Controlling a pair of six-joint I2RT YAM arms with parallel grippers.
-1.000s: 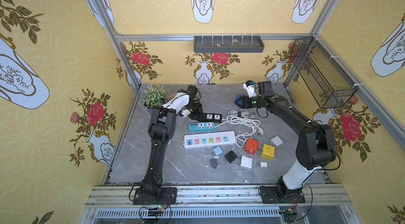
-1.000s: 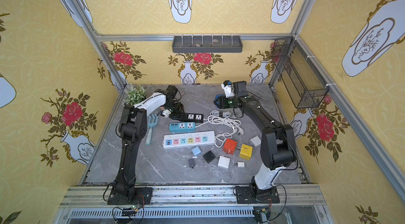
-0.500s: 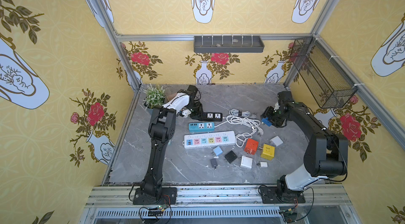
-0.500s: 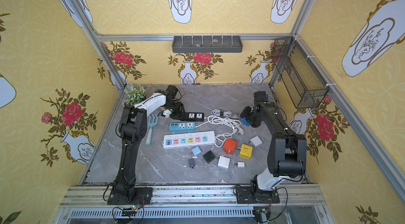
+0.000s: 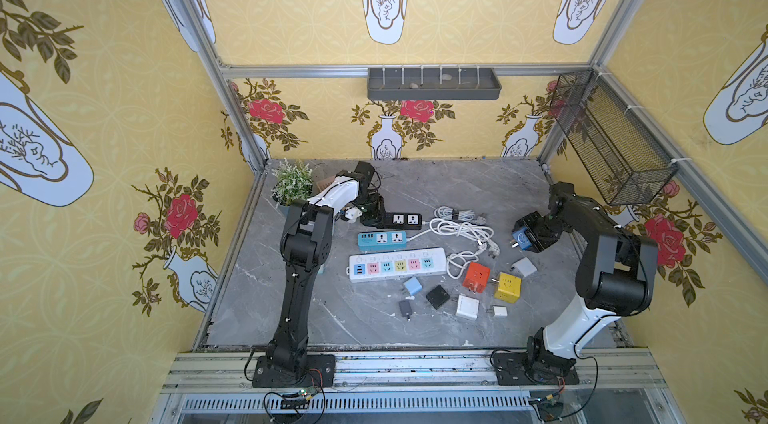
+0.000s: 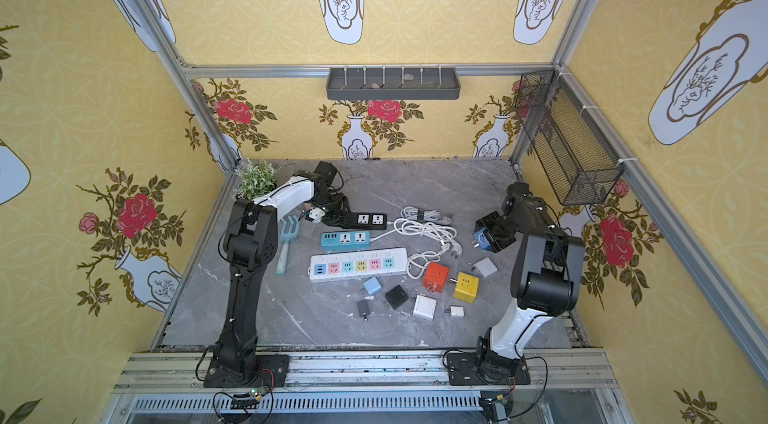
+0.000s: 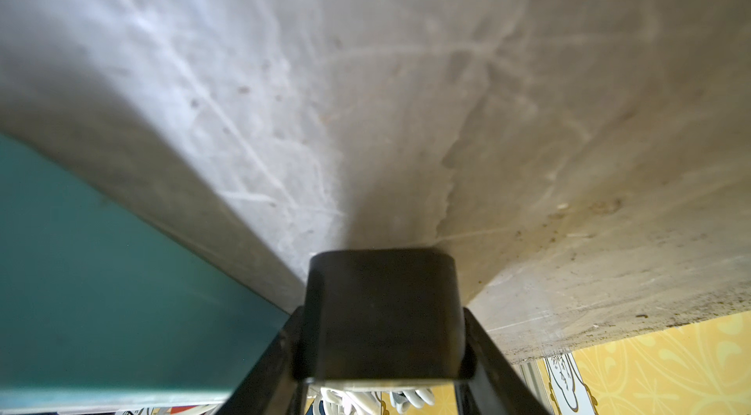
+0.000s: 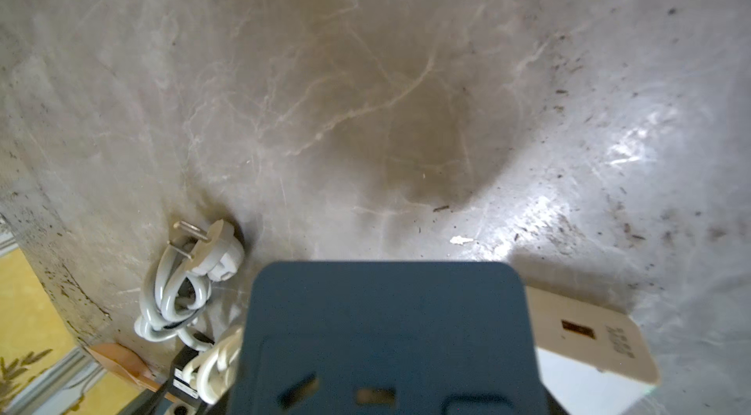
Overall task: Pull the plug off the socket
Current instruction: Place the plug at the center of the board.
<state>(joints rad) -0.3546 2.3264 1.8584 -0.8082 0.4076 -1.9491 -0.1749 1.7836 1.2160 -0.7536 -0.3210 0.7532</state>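
**Both top views.**
- We list the right gripper (image 5: 527,235) over the right part of the bench (image 5: 457,181). Its jaws are part-way apart and clamped on a blue plug (image 5: 520,240), which it holds off the surface with the prongs pointing toward the middle of the bench. The same pair shows in a top view at (image 6: 488,235), with the blue plug (image 6: 482,240).
- The plug is well apart from every strip. A flat white adapter (image 5: 524,266) lies near it on the bench.
- We list the left gripper (image 5: 374,216) just left of the bench's middle. It is about half open and clamped on the end of the black power strip (image 5: 402,219), which lies flat. Its two visible sockets are bare.
- A teal power strip (image 5: 382,239) lies just beside the black one, with white cords (image 5: 457,229) to its right.

**Left wrist view.**
- The end of the black power strip (image 7: 382,311) sits between the two fingers (image 7: 272,368), pinched on both sides.
- The teal power strip (image 7: 101,270) runs alongside.

**Right wrist view.**
- The blue plug (image 8: 386,331) fills the foreground, its slotted face toward us and clear of the bench (image 8: 365,88).
- We cannot see the gripper's tips here.
- A white corded plug (image 8: 211,254) and the flat white adapter (image 8: 589,335) lie on the bench.
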